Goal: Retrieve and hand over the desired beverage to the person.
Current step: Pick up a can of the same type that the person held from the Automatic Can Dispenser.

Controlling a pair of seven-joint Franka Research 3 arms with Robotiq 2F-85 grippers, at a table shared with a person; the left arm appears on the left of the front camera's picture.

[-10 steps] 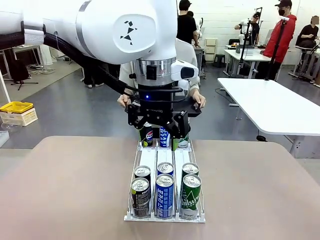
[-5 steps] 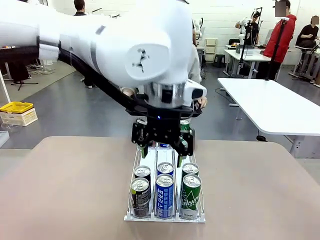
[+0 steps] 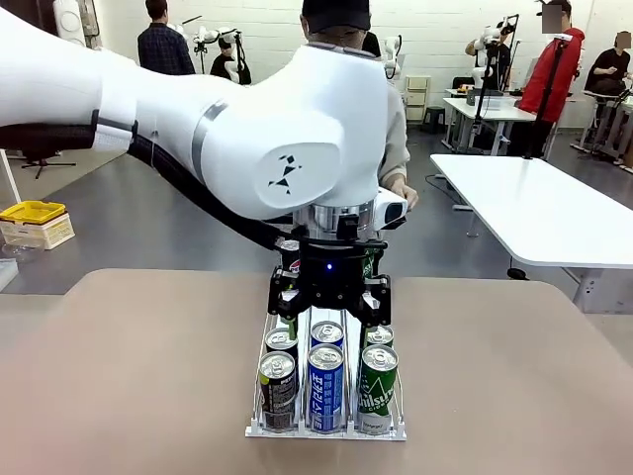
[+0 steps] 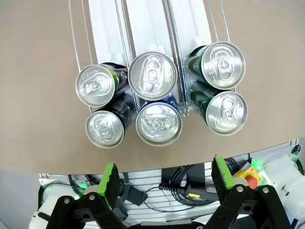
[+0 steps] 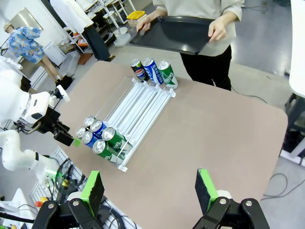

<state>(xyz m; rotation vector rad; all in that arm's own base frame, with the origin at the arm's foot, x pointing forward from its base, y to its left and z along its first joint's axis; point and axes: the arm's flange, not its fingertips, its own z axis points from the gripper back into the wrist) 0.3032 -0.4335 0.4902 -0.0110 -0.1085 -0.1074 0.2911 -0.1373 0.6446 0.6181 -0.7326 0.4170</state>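
The near end of the rack (image 5: 143,105) is crowded by six cans (image 3: 325,386) (two deep, across three lanes). The room just above them is taken by the left pincer (image 3: 326,317), jaws spread wide. The mid lanes are left bare; the far end is blocked by three cans (image 5: 153,70). Bare counter (image 3: 138,376) is offered on both sides.

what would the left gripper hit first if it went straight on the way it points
Probably the blue cans in the middle lane of the rack, centred under the left gripper; depth is unclear.
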